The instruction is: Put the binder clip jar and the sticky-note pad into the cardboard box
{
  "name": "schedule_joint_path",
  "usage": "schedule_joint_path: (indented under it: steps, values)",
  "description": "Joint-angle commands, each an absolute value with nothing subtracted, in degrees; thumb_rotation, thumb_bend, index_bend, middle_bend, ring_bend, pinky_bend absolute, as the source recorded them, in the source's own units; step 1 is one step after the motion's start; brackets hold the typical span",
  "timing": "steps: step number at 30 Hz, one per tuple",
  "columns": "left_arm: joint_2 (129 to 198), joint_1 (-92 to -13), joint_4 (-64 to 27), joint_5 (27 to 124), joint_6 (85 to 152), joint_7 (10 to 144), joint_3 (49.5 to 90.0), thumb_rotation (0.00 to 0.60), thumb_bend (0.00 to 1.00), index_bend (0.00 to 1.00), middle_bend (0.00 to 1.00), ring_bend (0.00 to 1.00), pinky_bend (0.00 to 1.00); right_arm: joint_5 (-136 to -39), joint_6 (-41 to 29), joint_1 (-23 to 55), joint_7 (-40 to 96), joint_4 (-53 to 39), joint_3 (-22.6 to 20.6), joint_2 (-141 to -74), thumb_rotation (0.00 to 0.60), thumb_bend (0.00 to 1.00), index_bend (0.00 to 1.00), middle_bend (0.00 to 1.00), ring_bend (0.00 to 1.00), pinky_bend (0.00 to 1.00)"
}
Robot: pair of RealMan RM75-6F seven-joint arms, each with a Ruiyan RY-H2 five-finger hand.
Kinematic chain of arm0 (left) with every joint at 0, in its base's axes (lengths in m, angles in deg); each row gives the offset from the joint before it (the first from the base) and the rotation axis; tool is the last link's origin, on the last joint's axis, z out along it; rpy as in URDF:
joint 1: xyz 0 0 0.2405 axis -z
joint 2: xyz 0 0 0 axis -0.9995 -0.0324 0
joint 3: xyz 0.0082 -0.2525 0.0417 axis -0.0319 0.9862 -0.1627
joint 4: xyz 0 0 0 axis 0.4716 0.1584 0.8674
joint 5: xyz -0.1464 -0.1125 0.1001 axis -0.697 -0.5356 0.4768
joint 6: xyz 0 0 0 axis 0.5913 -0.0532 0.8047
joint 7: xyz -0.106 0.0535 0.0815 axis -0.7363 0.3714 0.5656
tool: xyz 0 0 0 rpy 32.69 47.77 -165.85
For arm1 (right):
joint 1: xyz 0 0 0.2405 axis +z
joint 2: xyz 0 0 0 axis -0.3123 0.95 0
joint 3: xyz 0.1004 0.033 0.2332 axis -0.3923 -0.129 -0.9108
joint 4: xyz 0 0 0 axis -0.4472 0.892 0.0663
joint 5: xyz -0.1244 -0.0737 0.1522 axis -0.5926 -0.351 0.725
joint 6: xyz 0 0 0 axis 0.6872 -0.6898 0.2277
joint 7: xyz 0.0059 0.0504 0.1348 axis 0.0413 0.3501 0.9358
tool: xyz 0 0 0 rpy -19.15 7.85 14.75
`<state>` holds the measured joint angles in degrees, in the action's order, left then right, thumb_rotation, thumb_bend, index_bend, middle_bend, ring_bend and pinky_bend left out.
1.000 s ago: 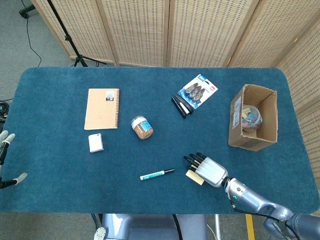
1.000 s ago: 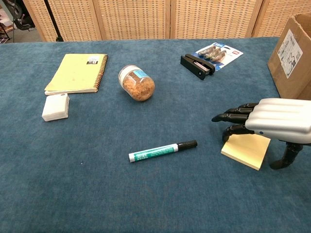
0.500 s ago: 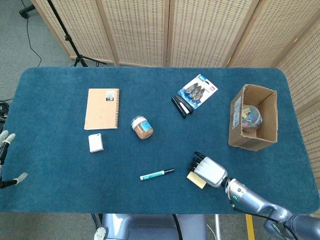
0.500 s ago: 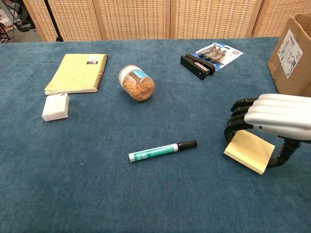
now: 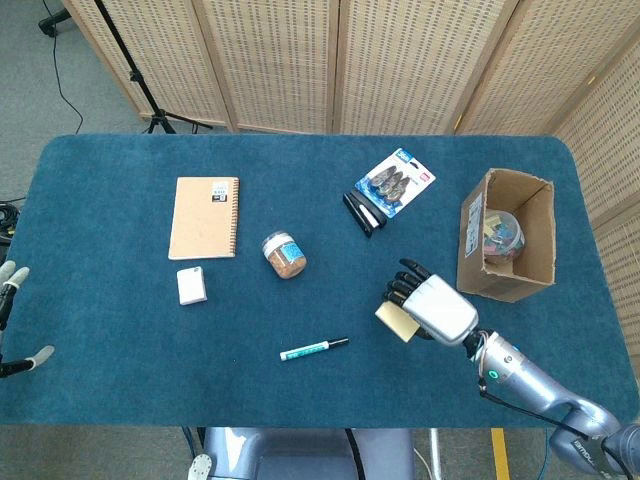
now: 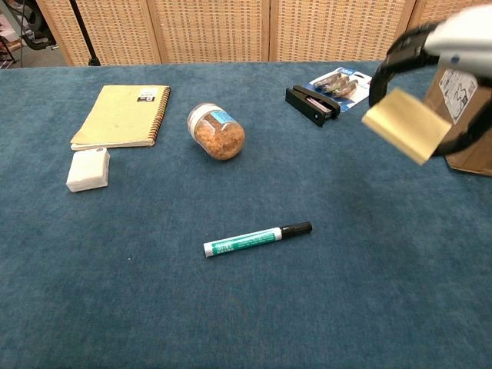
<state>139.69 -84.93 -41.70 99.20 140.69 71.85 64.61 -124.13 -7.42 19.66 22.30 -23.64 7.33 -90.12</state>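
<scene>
Right robot hand (image 5: pixel 437 308) is clamped on the square yellow paper sticky-note pad (image 6: pixel 406 124), held clear of the tabletop, near the open brown cardboard box (image 5: pixel 541 226). Pad is light and flexible; grip opposite edges. Clear binder clip jar (image 5: pixel 503 236) sits inside the box.

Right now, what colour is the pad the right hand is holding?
Pale yellow. The sticky-note pad in the right hand shows best in the chest view.
</scene>
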Motion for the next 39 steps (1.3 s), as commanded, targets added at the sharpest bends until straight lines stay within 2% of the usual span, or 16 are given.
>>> schedule_joint_path:
  steps: [1, 6, 10, 14, 23, 32, 35, 36, 38, 39]
  values:
    - [139.7, -85.0, -41.7, 99.3, 140.7, 71.9, 64.6, 0.600, 0.00, 0.00, 0.00, 0.00, 0.00, -119.4, -7.4, 20.6, 20.6, -26.8, 3.1, -85.4, 0.600, 0.18, 0.55, 0.48, 0.28, 0.16]
    - [139.7, -84.9, -41.9, 99.3, 140.6, 72.2, 64.5, 0.600, 0.00, 0.00, 0.00, 0.00, 0.00, -109.6, -4.6, 21.4, 20.8, -25.4, -1.9, -81.8, 0.600, 0.21, 0.55, 0.48, 0.28, 0.16]
    - [139.8, -84.9, -41.9, 99.3, 140.5, 72.5, 64.4, 0.600, 0.00, 0.00, 0.00, 0.00, 0.00, -102.5, -1.6, 21.6, 22.0, -22.2, -3.8, -81.4, 0.600, 0.21, 0.55, 0.47, 0.28, 0.16]
    - [139.9, -84.7, -42.0, 99.1, 140.2, 72.9, 64.5, 0.600, 0.00, 0.00, 0.00, 0.00, 0.00, -98.3, 1.2, 21.2, 21.9, -16.4, -3.2, -83.2, 0.600, 0.21, 0.55, 0.47, 0.28, 0.16]
    - [140.1, -84.6, -42.1, 98.6, 139.8, 73.5, 64.6, 0.600, 0.00, 0.00, 0.00, 0.00, 0.00, -96.8, 4.3, 20.9, 22.7, -7.9, -1.5, -87.0, 0.600, 0.21, 0.55, 0.47, 0.28, 0.16]
    - [140.0, -84.6, -42.2, 98.5, 139.9, 73.1, 64.7, 0.600, 0.00, 0.00, 0.00, 0.00, 0.00, -95.8, 6.5, 20.8, 22.7, -4.2, -0.8, -89.4, 0.600, 0.21, 0.55, 0.47, 0.28, 0.16]
    - [140.0, -84.6, -42.1, 98.4, 139.8, 73.1, 64.7, 0.600, 0.00, 0.00, 0.00, 0.00, 0.00, -95.3, 7.4, 21.0, 22.1, -3.9, -0.6, -89.7, 0.600, 0.20, 0.55, 0.44, 0.28, 0.16]
    - [140.0, -84.6, -42.2, 98.4, 139.8, 73.1, 64.7, 0.600, 0.00, 0.00, 0.00, 0.00, 0.00, -95.1, 7.9, 21.0, 21.8, -3.9, -0.5, -89.7, 0.600, 0.19, 0.51, 0.40, 0.27, 0.16]
    - [139.9, -84.5, -42.2, 98.3, 139.8, 73.1, 64.7, 0.600, 0.00, 0.00, 0.00, 0.00, 0.00, -94.0, 9.8, 21.3, 20.8, -4.7, -0.3, -89.0, 0.600, 0.16, 0.37, 0.26, 0.22, 0.16]
    - [139.9, -84.5, -42.2, 98.3, 139.8, 73.1, 64.7, 0.600, 0.00, 0.00, 0.00, 0.00, 0.00, -93.3, 10.5, 21.4, 20.3, -5.1, -0.3, -88.8, 0.600, 0.14, 0.25, 0.16, 0.16, 0.16]
